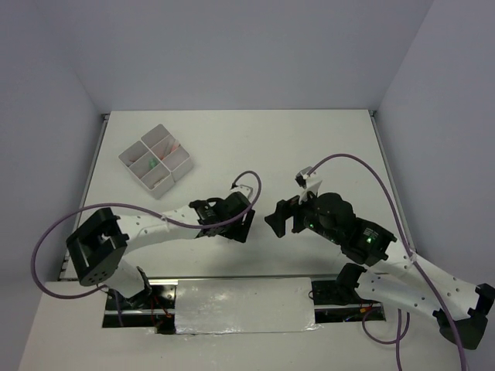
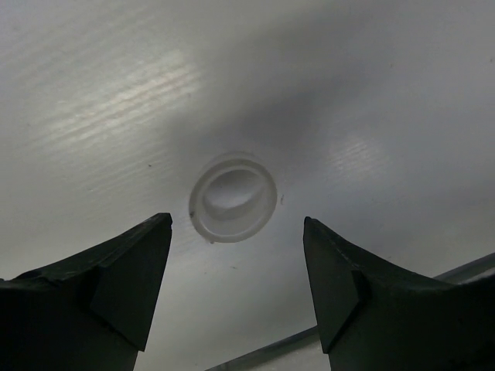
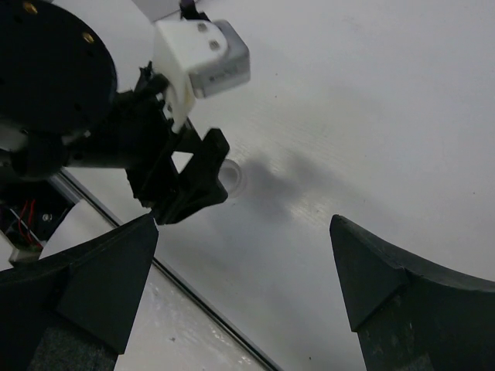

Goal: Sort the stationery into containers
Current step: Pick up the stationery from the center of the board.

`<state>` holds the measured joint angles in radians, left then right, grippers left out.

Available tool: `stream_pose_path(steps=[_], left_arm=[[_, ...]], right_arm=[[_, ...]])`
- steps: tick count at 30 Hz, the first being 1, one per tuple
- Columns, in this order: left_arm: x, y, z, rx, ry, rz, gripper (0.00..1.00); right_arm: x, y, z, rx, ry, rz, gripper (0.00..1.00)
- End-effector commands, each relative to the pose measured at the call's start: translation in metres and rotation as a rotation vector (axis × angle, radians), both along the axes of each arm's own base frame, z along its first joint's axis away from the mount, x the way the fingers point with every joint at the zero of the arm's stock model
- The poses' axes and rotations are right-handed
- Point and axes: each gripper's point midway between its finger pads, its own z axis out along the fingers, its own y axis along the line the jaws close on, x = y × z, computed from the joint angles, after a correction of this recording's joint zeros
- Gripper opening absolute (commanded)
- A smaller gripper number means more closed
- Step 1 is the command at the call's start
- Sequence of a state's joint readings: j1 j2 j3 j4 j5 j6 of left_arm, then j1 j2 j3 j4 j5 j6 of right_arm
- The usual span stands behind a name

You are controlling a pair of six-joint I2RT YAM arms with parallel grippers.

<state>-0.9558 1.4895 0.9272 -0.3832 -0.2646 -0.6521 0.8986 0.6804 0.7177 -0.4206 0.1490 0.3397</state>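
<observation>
Hovering low over the table, my left gripper has its jaws well apart and holds nothing. The tape ring lies on the table between the two fingertips and a little ahead of them, untouched, well apart from the containers at the far left. My right gripper waits just beside, jaws spread wide and empty.

Risks, as I judge them:
- The ring is low and smooth, so fingers that meet only its upper edge could squeeze it out sideways
- Descending too far would press the tips into the table
- The two grippers are near enough to clash

The ring lies flat, opening upward. Being round, it has no long axis and points nowhere
</observation>
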Motion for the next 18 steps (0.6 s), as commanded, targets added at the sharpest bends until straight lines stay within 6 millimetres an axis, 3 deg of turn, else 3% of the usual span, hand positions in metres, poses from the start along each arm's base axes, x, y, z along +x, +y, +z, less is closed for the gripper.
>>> stream_pose_path(steps=[1, 7, 18], left_arm=[[-0.004, -0.014, -0.003, 0.018, 0.016, -0.046, 0.81], [-0.006, -0.002, -0.011, 0.043, 0.011, -0.011, 0.82], [-0.004, -0.005, -0.026, 0.07, 0.02, -0.019, 0.78]], right_arm=[[0.001, 0.004, 0.013, 0.03, -0.012, 0.009, 1.0], [0.002, 0.007, 0.01, 0.026, -0.013, 0.018, 1.0], [0.001, 0.008, 0.009, 0.026, -0.008, 0.027, 1.0]])
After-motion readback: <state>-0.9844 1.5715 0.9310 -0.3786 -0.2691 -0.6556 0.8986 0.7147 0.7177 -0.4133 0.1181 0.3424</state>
